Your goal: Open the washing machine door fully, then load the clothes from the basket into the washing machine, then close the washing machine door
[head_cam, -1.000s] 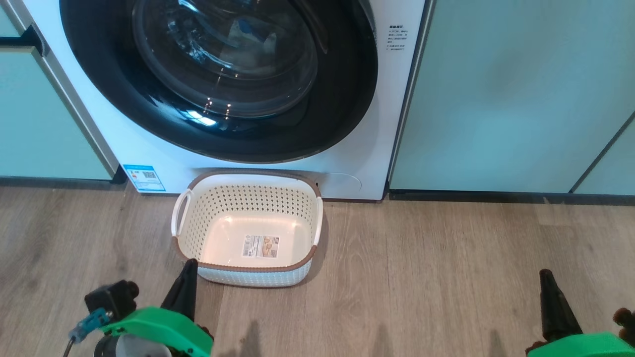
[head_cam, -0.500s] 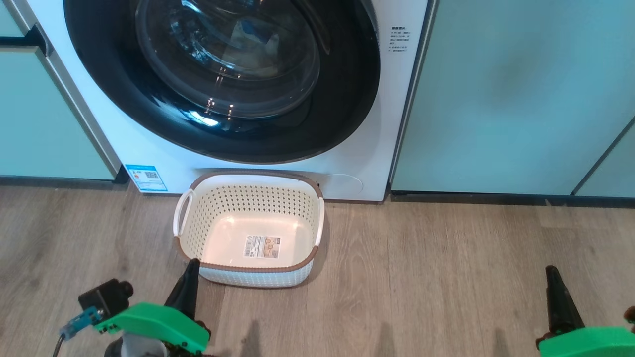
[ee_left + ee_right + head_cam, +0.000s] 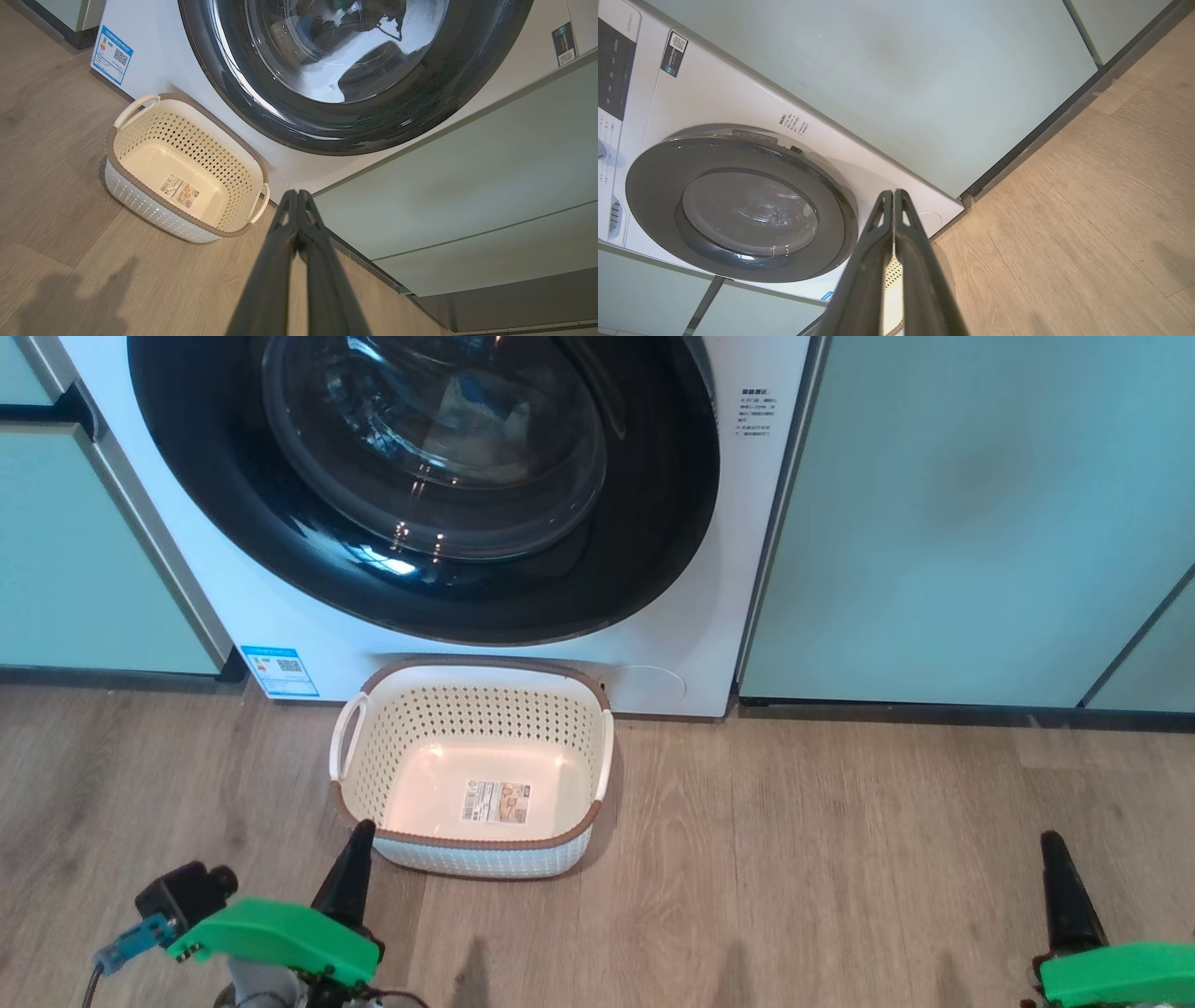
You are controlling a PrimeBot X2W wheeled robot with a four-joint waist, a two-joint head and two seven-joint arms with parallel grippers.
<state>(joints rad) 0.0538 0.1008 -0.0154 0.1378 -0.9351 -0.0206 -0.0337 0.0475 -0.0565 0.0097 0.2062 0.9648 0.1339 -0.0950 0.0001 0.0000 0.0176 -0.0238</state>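
I see the washing machine door slightly open at twelve o'clock; basket just below; left gripper at seven, right gripper at five, both pressed together.

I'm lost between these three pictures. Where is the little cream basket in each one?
Head view: the basket sits lower centre, right below the washing machine door.
Left wrist view: left of centre, seen at a slant, with the door to its upper right.
Right wrist view: a perforated cream sliver at the bottom edge, behind the right gripper.
Shared landmark: the big round door, next to the basket in all three.
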